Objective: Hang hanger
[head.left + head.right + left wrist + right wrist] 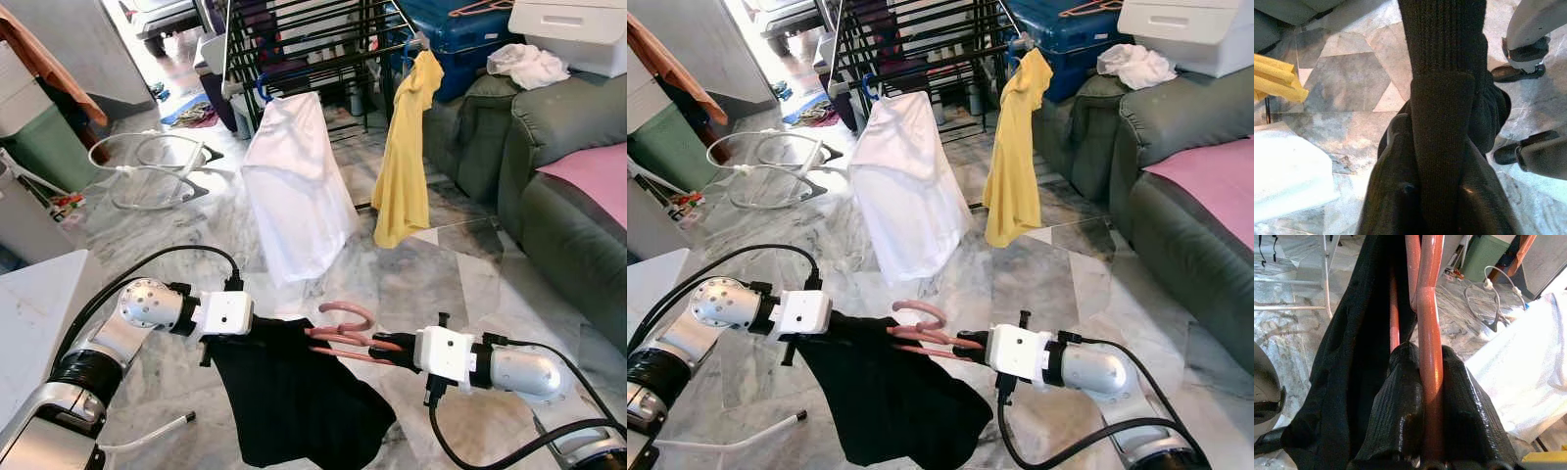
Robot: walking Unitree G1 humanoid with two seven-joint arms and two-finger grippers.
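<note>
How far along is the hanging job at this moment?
Done: a white shirt and a yellow shirt hang on the rack. In hand: the right gripper clamps the pink hanger, and the left gripper pinches the black garment on it. Left: hooking it onto the rack.

The hanger (343, 333) is salmon pink, and the garment (294, 397) on it is plain black with a ribbed knit. Both grippers have black fingers (1400, 401) with a fine woven texture, white wrist blocks and silver arms. On the black rack (313, 39) hang a plain white shirt (299, 186) and a plain yellow one (404, 147). The floor (460, 264) is grey-veined marble. The sofa (549, 166) is dark green with a pink cover (593, 176). A blue case (446, 34) stands behind.
</note>
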